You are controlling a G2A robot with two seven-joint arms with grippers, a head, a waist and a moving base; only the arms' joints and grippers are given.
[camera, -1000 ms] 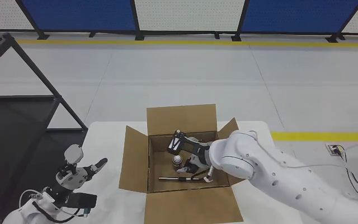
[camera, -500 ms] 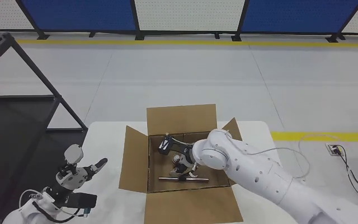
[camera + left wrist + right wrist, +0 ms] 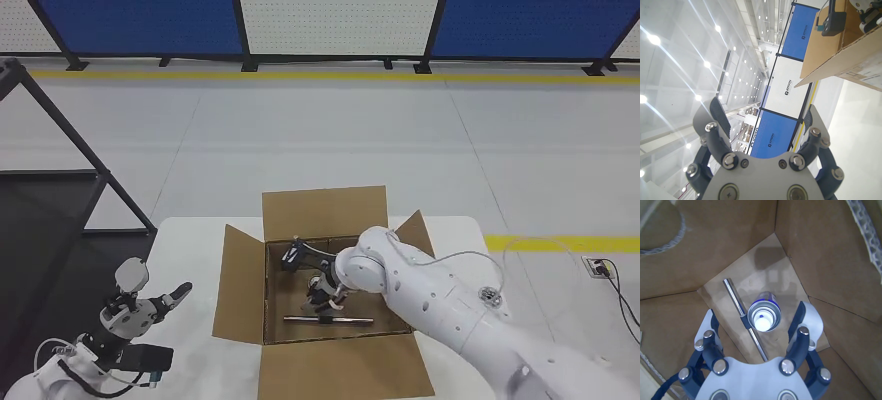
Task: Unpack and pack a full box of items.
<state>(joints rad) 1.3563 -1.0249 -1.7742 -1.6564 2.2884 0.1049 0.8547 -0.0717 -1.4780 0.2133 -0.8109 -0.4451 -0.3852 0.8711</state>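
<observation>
An open cardboard box (image 3: 325, 212) stands on the white table (image 3: 190, 245). On its floor a spray can (image 3: 764, 315) with a white nozzle stands upright. A shiny metal rod (image 3: 734, 298) lies right beside the can, and the rod (image 3: 328, 320) runs along the box's near side. My right gripper (image 3: 756, 311) is down inside the box, open, directly above the can with a finger on either side and nothing held. This right gripper (image 3: 320, 292) sits mid-box. My left gripper (image 3: 155, 283) is off the table's left corner, open and empty, its fingers (image 3: 719, 115) pointing slightly upward toward the partition panels.
The box's four flaps are folded outward, the left flap (image 3: 238, 285) toward my left arm. A black metal frame (image 3: 60, 190) stands left of the table. Blue and white partition panels (image 3: 330, 25) close off the floor behind.
The right arm has swung leftward across the box, bringing its gripper over the spray can. The left arm has not moved.
</observation>
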